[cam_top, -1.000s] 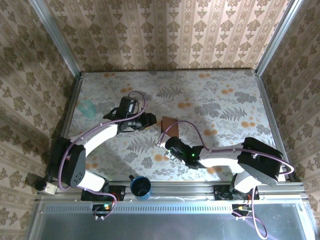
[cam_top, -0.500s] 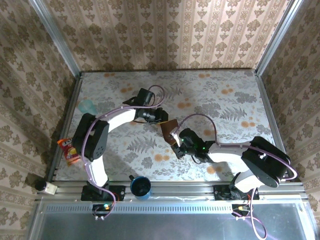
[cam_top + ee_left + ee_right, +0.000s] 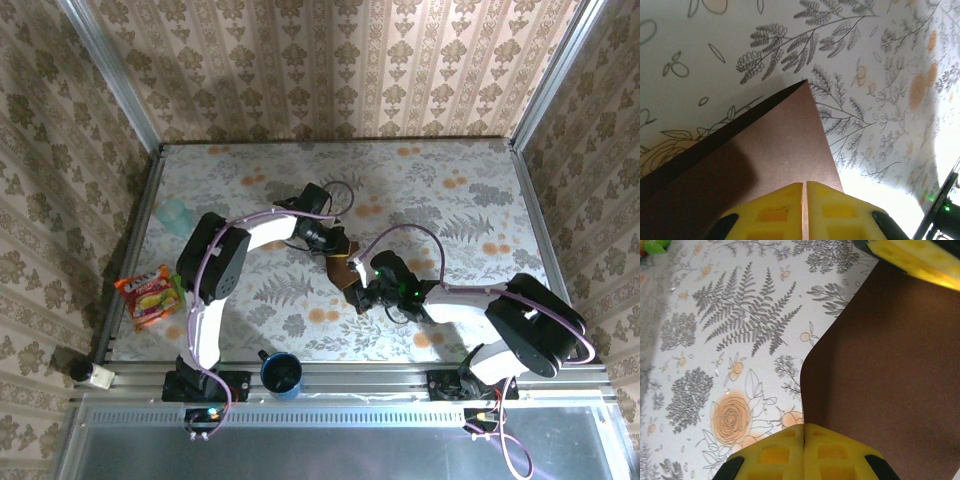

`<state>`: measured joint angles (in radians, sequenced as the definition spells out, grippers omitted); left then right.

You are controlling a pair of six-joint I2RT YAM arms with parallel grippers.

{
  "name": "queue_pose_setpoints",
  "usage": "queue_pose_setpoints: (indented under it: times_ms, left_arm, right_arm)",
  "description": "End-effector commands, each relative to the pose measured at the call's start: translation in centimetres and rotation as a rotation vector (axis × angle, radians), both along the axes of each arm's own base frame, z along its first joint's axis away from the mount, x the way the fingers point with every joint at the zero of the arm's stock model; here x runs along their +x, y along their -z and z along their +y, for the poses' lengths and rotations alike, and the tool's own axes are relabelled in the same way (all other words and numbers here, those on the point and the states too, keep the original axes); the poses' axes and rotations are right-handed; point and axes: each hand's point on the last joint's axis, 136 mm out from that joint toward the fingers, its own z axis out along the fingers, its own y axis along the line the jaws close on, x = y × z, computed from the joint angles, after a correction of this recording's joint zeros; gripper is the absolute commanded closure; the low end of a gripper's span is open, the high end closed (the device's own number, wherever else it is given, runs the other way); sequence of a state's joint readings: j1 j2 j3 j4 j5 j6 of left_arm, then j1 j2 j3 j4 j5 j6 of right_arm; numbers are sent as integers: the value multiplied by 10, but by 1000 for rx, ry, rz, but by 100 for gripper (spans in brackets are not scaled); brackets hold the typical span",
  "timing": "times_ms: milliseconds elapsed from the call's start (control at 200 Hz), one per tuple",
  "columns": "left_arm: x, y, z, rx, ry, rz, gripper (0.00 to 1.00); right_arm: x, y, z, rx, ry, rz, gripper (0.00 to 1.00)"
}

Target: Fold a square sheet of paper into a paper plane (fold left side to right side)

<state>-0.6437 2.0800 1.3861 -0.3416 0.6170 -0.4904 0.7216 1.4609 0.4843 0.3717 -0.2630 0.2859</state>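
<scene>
Reddish-brown square sheet of paper [image 3: 785,145] is clamped by left jaws and right jaws, at opposite ends of the sheet. We should align its edges before creasing, no tugging apart.

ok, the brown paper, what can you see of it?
The paper is a thin, matte, dark reddish-brown sheet with no markings. It sits near the middle of the table, bent rather than flat, and the left wrist view shows one sharp corner. The left gripper is shut on its far side, the right gripper on its near side. Whether it touches the table is unclear.
</scene>
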Motion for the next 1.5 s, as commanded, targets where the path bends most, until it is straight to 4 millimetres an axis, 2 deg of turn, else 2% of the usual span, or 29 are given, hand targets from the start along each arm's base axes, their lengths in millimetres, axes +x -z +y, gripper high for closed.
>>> queue_pose_setpoints:
  times_ms: [0, 245, 605, 1050, 1495]
  left_arm:
    - [-3, 12, 4, 56, 31, -18, 91]
    - [-13, 36, 12, 127, 48, -14, 95]
    - [-16, 51, 19, 177, 50, -19, 98]
    - [-17, 49, 17, 192, 50, -21, 99]
    - [-17, 49, 18, 202, 53, -25, 99]
  right_arm:
    - [2, -10, 10, 66, -14, 12, 100]
    - [9, -8, 12, 73, 7, 42, 100]
    - [24, 13, -22, -55, 167, 92, 100]
    - [38, 25, -31, -117, 205, 126, 100]
    - [41, 31, -35, -127, 221, 135, 100]
